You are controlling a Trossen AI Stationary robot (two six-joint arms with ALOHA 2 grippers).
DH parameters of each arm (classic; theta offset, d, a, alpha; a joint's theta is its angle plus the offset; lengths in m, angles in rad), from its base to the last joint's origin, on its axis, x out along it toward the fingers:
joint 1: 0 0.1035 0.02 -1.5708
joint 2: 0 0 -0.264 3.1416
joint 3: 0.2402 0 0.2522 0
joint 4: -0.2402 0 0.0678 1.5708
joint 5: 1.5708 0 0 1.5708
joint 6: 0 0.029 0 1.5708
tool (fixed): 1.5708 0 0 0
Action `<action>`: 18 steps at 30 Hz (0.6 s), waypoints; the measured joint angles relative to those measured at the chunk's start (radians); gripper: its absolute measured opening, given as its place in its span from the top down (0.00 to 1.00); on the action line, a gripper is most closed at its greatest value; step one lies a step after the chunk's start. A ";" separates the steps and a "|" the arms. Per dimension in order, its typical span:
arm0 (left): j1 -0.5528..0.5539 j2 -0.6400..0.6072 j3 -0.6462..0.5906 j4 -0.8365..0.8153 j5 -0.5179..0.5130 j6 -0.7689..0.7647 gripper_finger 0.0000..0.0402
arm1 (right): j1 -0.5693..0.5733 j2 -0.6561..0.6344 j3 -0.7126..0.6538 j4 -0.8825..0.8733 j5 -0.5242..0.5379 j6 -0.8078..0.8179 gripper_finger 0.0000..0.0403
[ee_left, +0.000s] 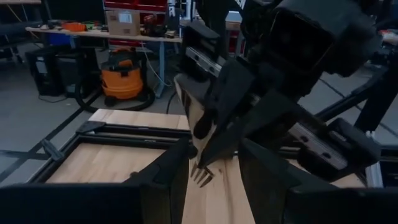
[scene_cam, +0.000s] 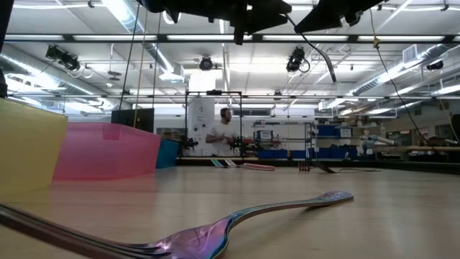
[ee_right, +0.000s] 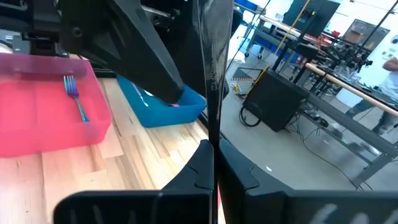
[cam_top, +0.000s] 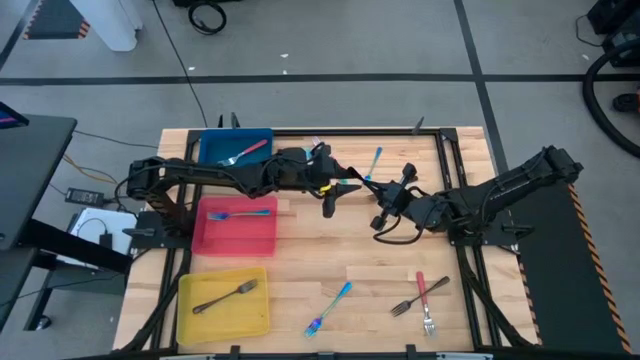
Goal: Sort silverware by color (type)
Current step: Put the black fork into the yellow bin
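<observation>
Above the table's middle, my right gripper [ee_right: 214,152] is shut on a dark grey fork [ee_left: 200,174]. My left gripper [cam_top: 338,195] faces it, level and open, with one finger on either side of the fork's tines, touching nothing. A red-handled fork [cam_top: 245,152] lies in the blue tray [cam_top: 215,145]. A blue-handled fork [cam_top: 240,213] lies in the red tray [cam_top: 235,238], and a dark fork [cam_top: 225,295] lies in the yellow tray [cam_top: 250,315]. Loose on the table lie a blue-handled piece [cam_top: 375,160], an iridescent fork [cam_top: 330,308], a red-handled fork [cam_top: 424,292] and a dark fork [cam_top: 405,304]. My right gripper pinches the dark grey fork between its two shut fingers [ee_left: 217,140], just above the tines [ee_left: 208,163]. The fingers come roughly level from the table's right side. The tines stick out below the fingertips, and the fork is lifted clear of the table.
The three trays stand along the table's left side. A black frame [cam_top: 450,150] borders the wooden top. The iridescent fork [scene_cam: 215,230] lies at the near edge. A person [scene_cam: 224,133] stands far off in the room behind the table.
</observation>
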State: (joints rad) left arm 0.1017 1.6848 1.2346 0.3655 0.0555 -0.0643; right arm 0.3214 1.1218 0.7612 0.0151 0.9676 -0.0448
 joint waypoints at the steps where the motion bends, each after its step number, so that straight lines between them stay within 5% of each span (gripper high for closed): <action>1: 0.002 0.000 0.000 0.001 0.000 -0.003 0.65 | 0.000 0.002 0.000 0.000 0.000 0.000 0.98; 18: 0.018 0.000 0.000 0.027 -0.010 -0.009 0.65 | 0.000 0.004 0.000 0.022 -0.094 0.001 0.98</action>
State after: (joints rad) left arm 0.1196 1.6845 1.2346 0.3927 0.0455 -0.0731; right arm 0.3210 1.1259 0.7612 0.0368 0.8737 -0.0441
